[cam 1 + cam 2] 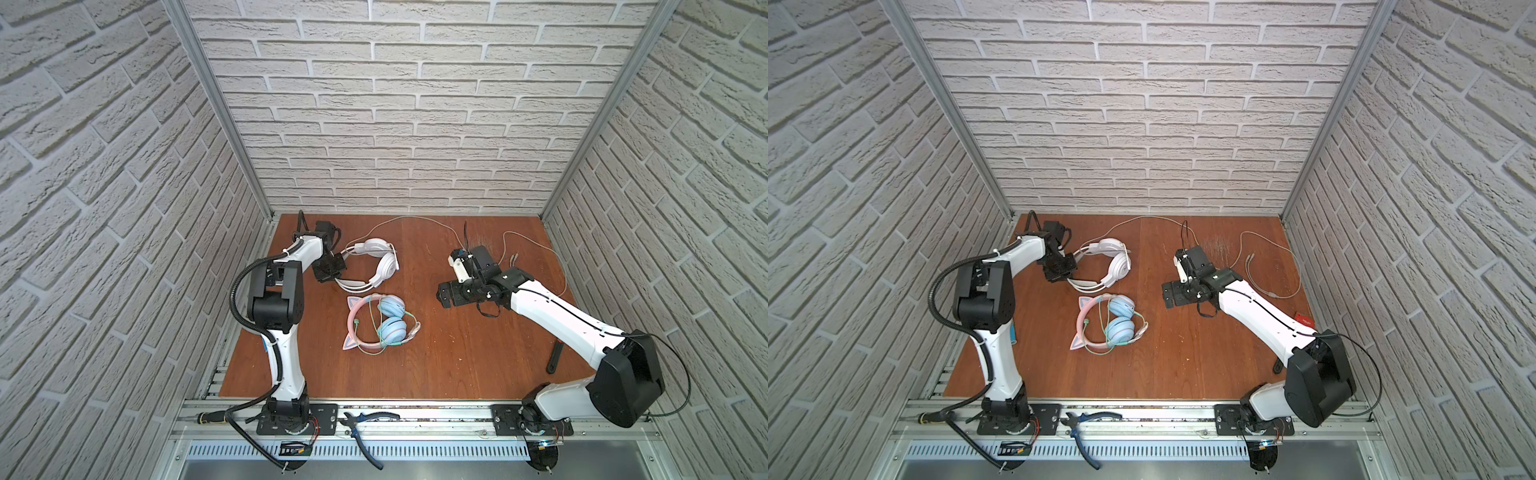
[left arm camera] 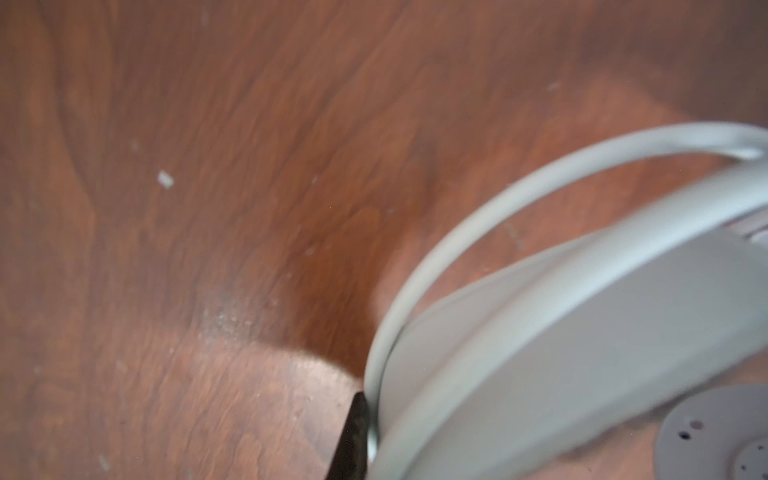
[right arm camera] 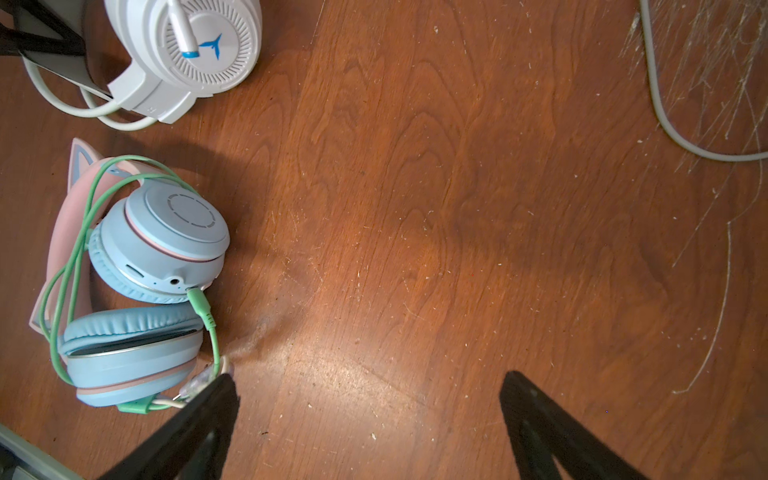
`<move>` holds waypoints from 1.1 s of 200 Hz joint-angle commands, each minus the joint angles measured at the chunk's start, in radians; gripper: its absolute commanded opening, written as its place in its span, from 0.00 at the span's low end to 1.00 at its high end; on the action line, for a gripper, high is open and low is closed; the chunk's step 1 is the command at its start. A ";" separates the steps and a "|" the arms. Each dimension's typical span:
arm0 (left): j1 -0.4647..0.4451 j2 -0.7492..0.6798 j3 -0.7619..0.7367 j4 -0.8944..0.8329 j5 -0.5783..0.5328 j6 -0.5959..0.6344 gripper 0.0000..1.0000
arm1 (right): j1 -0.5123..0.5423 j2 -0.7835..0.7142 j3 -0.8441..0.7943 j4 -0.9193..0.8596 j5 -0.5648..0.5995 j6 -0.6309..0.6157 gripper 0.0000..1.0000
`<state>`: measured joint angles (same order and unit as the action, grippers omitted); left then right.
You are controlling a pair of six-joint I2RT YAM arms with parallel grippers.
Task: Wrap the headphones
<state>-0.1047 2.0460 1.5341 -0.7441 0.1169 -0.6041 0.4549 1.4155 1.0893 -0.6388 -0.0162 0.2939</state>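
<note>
Headphones update: the white headphones (image 1: pixel 371 262) sit at the far left of the worktop (image 1: pixel 457 353). The left claw (image 1: pixel 331 271) looks clamped shut on the thin headband, and in the left wrist view one black finger (image 2: pixel 353 436) is pressed right against that band. The cups lie just to the right of that claw. The white cable (image 1: pixel 415 219) isn't wound at all. It runs off along the far edge and loops down on the far right side. The right claw (image 1: pixel 444 296) has its jaws wide apart and hangs over bare wood, well apart from the white pair, with the loose cable loop just beyond it on the far right. My guess is that this step is about pinning the headset so the other arm can fetch the cord. If so, I'd keep that left grip firm and low so the band can't swivel. I'd have the right claw take the cable close to where it leaves the cup, not out by the plug, so the loops stay short and tight. The pink cat-ear headphones (image 1: pixel 376 325), just nearer than the white ones, already have their green cable (image 3: pixel 72 257) looped round the band, so steer clear of snagging them.
</note>
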 commanded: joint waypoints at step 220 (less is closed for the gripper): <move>-0.187 -0.397 0.388 -0.265 0.317 0.273 0.00 | -0.371 0.226 0.158 0.010 -0.218 -0.168 0.93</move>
<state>-0.2886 1.7042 1.9465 -1.0420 0.3775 -0.3218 0.0990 1.6108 1.2003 -0.6678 -0.1368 0.1547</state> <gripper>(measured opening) 0.091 0.933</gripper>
